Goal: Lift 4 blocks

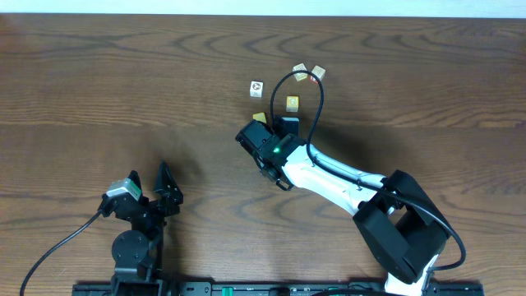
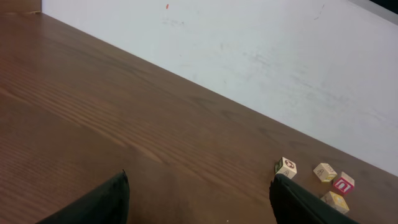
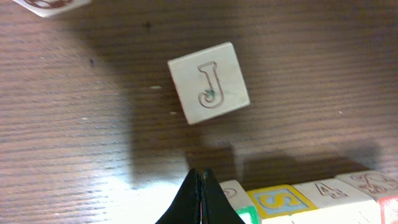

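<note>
we saw the left gripper standing wide open with nothing between its fingers, well above the wooden table. in the overhead view it sat near the front left, well apart from everything else. the right gripper was shut tight, its two fingers pressed flat together and holding nothing. the right arm reached from the front right corner toward the middle of the table.

the blocks lay loosely scattered on the wood beyond the middle, none of them lifted. from the left wrist we made out a white picture block with a red ring on its face and, further right, a red-faced block bearing a white letter. a pale cube lay between those two.

from the right wrist, a pale cube marked j lay skewed on the table just ahead of the closed fingertips, not touching them. a row of cubes ran along the lower edge of that view, close behind the fingers, one showing an s in a yellow and blue frame. whether the fingers touched that row we could not tell.
</note>
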Robot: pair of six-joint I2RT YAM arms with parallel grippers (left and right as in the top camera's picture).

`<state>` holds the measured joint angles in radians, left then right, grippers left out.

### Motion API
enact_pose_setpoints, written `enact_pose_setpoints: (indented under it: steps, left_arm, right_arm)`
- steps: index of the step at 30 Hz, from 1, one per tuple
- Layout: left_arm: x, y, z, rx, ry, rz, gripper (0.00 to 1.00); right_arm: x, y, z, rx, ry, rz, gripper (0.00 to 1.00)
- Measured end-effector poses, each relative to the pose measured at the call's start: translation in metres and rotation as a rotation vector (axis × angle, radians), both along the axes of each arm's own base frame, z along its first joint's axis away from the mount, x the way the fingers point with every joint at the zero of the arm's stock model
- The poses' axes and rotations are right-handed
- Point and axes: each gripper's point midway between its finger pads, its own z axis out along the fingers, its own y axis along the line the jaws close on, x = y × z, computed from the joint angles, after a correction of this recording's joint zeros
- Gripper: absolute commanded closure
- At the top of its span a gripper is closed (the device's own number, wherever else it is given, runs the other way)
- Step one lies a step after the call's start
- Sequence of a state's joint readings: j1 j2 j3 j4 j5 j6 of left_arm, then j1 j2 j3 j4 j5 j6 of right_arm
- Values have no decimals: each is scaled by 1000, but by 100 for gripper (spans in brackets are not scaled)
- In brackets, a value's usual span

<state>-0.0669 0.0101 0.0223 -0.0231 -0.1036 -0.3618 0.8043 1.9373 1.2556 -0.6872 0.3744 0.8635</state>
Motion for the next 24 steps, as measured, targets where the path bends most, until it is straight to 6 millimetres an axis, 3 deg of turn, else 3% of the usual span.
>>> enact_pose_setpoints:
  steps: [19,24]
  left_arm:
    - [0,0,0,0,0,0,27]
    - [0,0,0,0,0,0,27]
  right_arm:
    - [-8,-9,-2,-14,27,-59,99]
    - [1,2,0,21,-8,-25,99]
